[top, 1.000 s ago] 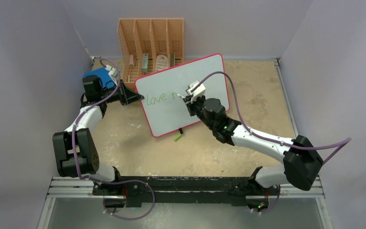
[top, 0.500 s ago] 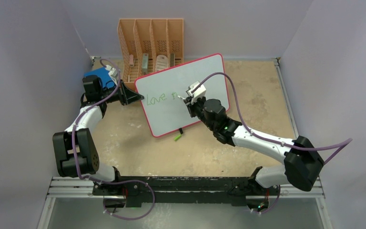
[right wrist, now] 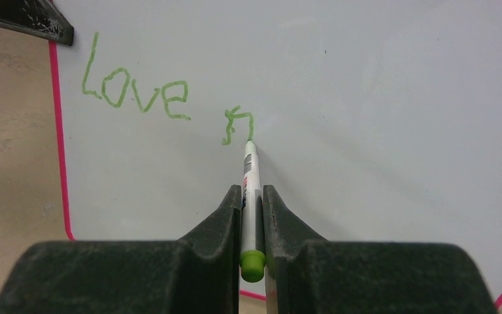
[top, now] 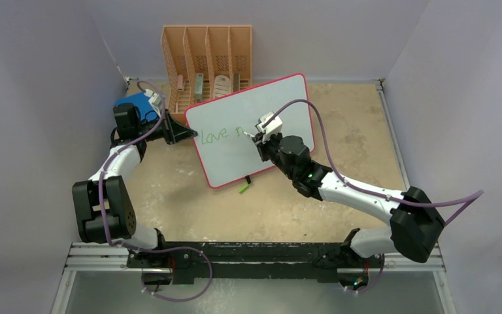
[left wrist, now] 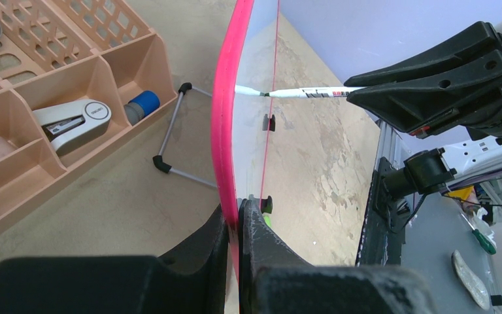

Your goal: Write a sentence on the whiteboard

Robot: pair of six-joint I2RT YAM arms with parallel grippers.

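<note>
The large glossy white whiteboard with red-pink rim (top: 281, 98) stands tilted mid-table. The left gripper (left wrist: 237, 212) is clamped on its nine-o'clock edge, evidently bracing it against pen pressure. The right gripper (right wrist: 251, 196) pinches a slim white green-inked marker (right wrist: 249, 167), tip on the board. The green handwritten sentence (right wrist: 137, 95) reads "Love" plus an unfinished letter; the tip hides the stroke's end.

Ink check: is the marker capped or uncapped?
Uncapped: the marker has its bare tip on the whiteboard at the green stroke; right gripper shut on it.
</note>
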